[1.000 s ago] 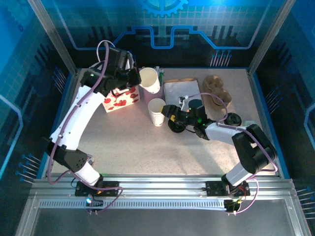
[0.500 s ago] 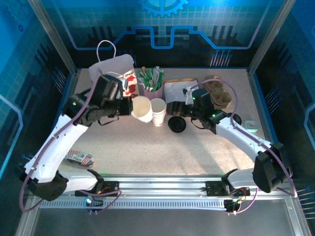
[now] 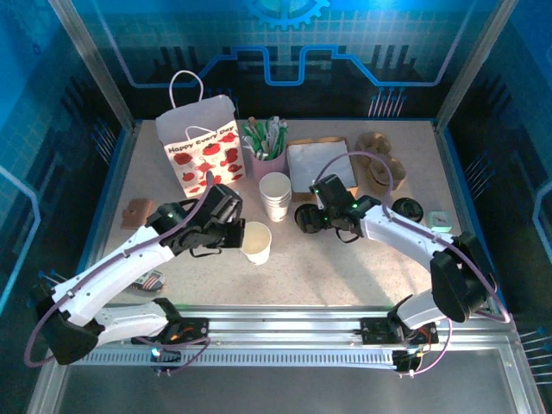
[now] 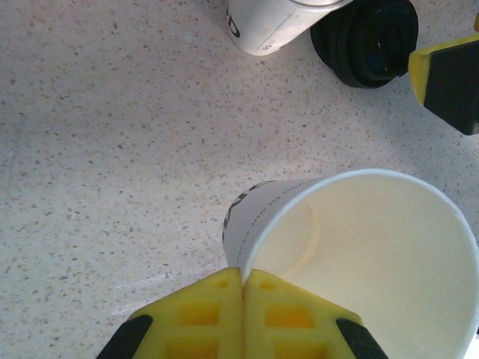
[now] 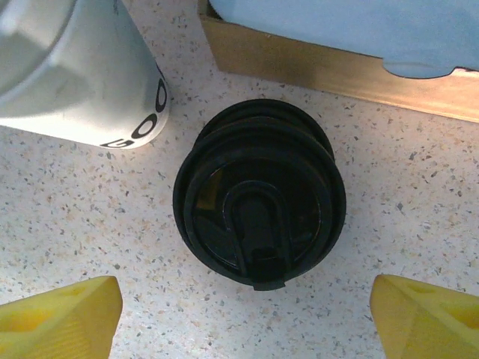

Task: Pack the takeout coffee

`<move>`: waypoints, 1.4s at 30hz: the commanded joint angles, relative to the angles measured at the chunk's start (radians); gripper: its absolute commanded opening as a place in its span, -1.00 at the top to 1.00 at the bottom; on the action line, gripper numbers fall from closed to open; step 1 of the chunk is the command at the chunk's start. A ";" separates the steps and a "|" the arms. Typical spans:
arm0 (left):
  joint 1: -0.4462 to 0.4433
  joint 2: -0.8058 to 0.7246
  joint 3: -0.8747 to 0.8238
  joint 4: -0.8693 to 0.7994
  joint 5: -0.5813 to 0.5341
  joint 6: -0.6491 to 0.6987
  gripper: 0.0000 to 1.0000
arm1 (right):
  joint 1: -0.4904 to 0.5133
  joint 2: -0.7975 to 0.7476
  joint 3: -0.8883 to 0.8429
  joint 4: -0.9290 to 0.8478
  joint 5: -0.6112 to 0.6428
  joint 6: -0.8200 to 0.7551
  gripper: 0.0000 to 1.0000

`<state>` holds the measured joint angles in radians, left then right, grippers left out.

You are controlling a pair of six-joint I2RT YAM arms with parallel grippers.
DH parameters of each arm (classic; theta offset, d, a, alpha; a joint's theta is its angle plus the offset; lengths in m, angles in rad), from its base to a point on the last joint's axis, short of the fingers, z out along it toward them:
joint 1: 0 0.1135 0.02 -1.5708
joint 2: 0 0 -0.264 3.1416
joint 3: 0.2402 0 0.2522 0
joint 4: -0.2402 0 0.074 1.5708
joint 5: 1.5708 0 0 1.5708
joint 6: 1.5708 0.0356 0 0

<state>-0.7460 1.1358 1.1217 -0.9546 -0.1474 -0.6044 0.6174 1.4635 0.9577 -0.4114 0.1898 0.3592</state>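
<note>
The left hand [image 4: 242, 275] pinched the white cup [image 4: 359, 254] by its rim. The right hand [image 5: 243, 293] hung open over the black lids [image 5: 258, 194]. It probably had to grab one next.

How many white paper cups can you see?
2 that I can tell apart: a single cup, pinched at its rim by the left fingers, and a stack of cups beside the black lids. The stack nests more cups, hidden inside.
</note>
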 commanded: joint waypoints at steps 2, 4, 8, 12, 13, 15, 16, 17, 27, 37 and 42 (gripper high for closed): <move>-0.022 0.011 -0.053 0.113 -0.014 -0.034 1.00 | 0.018 0.022 -0.028 0.010 0.059 -0.029 -0.72; -0.031 0.032 -0.066 0.133 -0.012 -0.035 1.00 | 0.018 0.037 -0.031 0.020 0.061 -0.034 -0.72; -0.054 0.080 -0.082 0.158 -0.030 -0.034 1.00 | 0.018 0.070 -0.018 0.019 0.058 -0.042 -0.70; -0.062 0.096 -0.100 0.179 -0.039 -0.034 1.00 | 0.014 0.092 -0.021 0.035 0.056 -0.040 -0.70; -0.062 0.098 -0.102 0.181 -0.043 -0.033 1.00 | 0.013 0.097 -0.021 0.039 0.052 -0.039 -0.70; -0.061 0.103 -0.105 0.180 -0.053 -0.028 1.00 | 0.010 0.108 -0.020 0.047 0.050 -0.038 -0.69; -0.061 0.108 -0.104 0.178 -0.055 -0.025 1.00 | 0.008 0.112 -0.018 0.050 0.048 -0.035 -0.69; -0.062 0.113 -0.103 0.177 -0.057 -0.023 1.00 | 0.007 0.117 -0.018 0.056 0.048 -0.034 -0.69; -0.061 0.153 -0.100 0.198 -0.056 -0.010 0.92 | 0.007 0.160 0.000 0.081 0.046 -0.036 -0.62; -0.061 0.159 -0.138 0.228 -0.056 -0.015 0.74 | 0.007 0.176 -0.009 0.116 0.048 -0.042 -0.58; -0.061 0.167 -0.143 0.235 -0.054 -0.015 0.72 | 0.007 0.188 -0.005 0.121 0.053 -0.045 -0.51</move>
<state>-0.8017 1.2915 0.9936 -0.7376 -0.1905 -0.6270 0.6273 1.6318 0.9421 -0.3084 0.2291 0.3275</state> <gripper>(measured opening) 0.141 0.759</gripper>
